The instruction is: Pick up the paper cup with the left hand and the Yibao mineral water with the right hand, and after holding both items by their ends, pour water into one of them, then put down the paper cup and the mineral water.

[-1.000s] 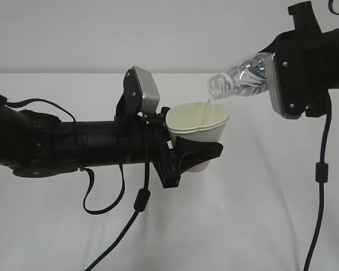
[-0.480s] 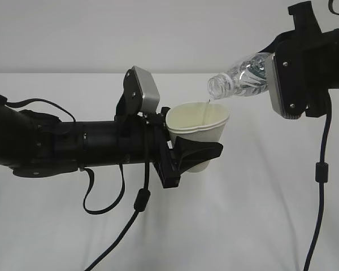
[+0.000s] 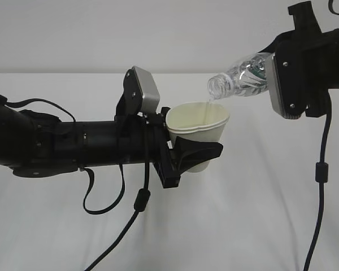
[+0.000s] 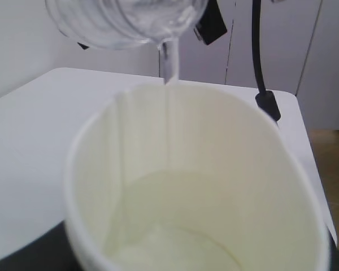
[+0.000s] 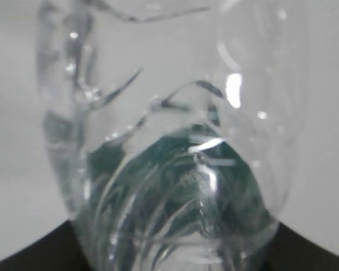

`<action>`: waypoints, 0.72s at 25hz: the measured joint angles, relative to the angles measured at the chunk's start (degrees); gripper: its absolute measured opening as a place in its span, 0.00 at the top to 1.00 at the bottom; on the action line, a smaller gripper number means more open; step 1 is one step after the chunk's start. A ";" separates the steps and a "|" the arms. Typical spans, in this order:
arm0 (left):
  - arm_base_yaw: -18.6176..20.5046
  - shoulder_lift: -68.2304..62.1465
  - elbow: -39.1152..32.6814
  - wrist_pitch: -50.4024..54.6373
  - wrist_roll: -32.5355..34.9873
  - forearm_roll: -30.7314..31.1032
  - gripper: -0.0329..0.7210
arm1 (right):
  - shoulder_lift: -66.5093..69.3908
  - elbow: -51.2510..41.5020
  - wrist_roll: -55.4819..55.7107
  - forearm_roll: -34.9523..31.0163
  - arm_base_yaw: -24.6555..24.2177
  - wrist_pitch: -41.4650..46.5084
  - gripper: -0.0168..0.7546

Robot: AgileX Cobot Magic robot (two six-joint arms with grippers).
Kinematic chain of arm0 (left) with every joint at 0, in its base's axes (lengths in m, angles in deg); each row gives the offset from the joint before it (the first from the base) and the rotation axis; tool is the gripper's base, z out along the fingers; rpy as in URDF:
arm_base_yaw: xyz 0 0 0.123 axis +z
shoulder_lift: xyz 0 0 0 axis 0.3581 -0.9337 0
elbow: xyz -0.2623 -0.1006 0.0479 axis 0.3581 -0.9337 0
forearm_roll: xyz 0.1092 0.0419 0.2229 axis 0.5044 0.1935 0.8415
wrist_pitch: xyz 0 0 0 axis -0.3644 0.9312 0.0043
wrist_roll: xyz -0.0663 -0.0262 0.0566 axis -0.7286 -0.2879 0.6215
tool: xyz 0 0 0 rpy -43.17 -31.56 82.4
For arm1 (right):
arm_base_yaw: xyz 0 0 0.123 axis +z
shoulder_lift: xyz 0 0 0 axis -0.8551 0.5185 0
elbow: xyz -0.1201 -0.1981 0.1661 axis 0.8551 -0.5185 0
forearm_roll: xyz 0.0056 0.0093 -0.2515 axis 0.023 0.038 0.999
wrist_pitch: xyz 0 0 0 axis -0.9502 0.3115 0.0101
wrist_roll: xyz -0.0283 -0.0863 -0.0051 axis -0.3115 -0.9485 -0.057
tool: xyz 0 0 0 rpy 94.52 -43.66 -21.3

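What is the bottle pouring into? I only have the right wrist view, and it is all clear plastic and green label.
Observer: The paper cup, held off the table by the left hand, just below the bottle mouth.
Operator: Is water actually flowing?
Observer: Yes, the left wrist view shows a thin stream dropping inside the cup's rim.
Operator: Any water collected yet?
Observer: A shallow pool covers the cup's bottom.
Operator: How is the bottle tilted?
Observer: The Yibao mineral water lies near horizontal, neck slightly down, gripped at its base end by the right hand.
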 joint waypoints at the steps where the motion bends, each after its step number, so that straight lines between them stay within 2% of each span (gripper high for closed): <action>1: 0.00 0.00 0.00 0.00 0.00 0.00 0.43 | 0.00 0.00 0.00 0.00 0.00 0.00 0.51; 18: 0.00 0.00 0.00 0.00 0.00 0.36 0.43 | 0.00 0.00 0.00 0.00 0.00 0.00 0.51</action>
